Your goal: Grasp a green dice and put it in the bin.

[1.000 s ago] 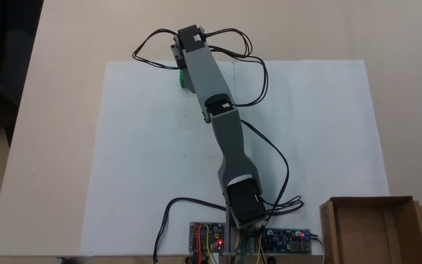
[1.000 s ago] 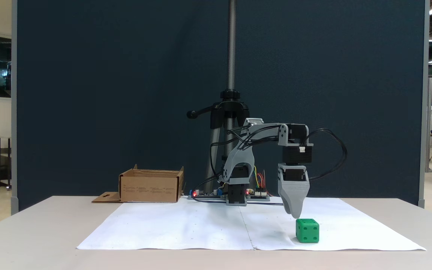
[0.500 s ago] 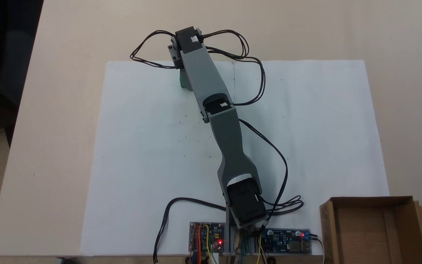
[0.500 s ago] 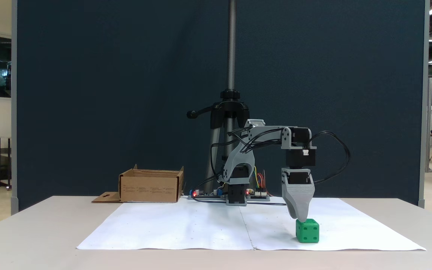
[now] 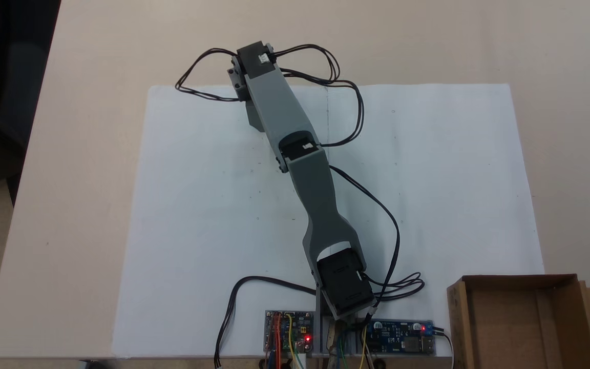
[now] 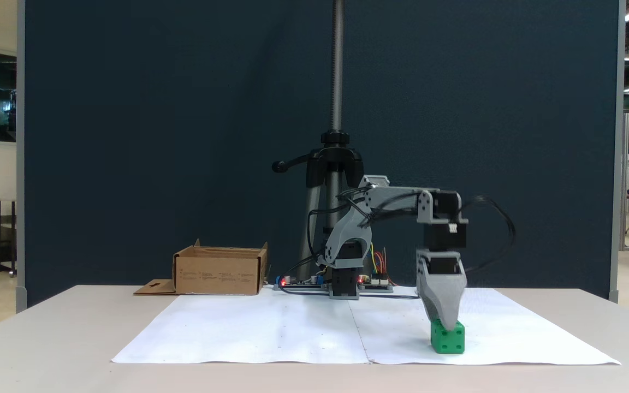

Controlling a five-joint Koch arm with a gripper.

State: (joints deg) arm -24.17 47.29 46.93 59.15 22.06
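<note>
Fixed view from the side: small bright green dice (image 6: 447,339), pips sunken, under the hand (image 6: 445,325); its opening cannot be told.

No legible text, brand, number or sign is seen. Faint printed lines are carried on the front wall of the bin (image 6: 219,272), but they are too small to be read. A small white label is borne by the motor housing above the end effector (image 6: 447,327); nothing on it can be made out.
</note>
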